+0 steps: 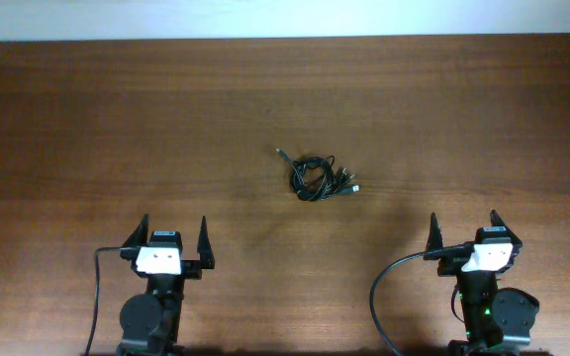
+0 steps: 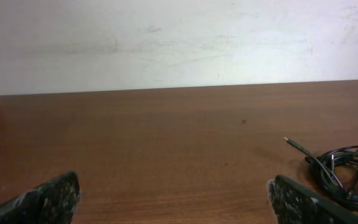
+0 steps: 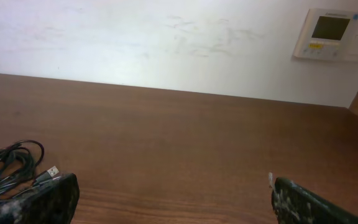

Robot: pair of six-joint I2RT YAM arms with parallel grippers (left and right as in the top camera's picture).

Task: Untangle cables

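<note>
The cables [image 1: 317, 176] lie as one small tangled bundle of thin black cords near the middle of the wooden table, with silver-tipped plugs sticking out to the left and right. The bundle also shows at the right edge of the left wrist view [image 2: 344, 174] and at the left edge of the right wrist view [image 3: 8, 168]. My left gripper [image 1: 174, 237] is open and empty, near the front edge, well left of the bundle. My right gripper [image 1: 463, 229] is open and empty, near the front edge, right of the bundle.
The brown wooden table [image 1: 117, 119] ends at a white wall at the back. A wall thermostat panel [image 3: 328, 34] hangs at the upper right in the right wrist view. Thick black arm cables [image 1: 384, 297] run beside each arm base.
</note>
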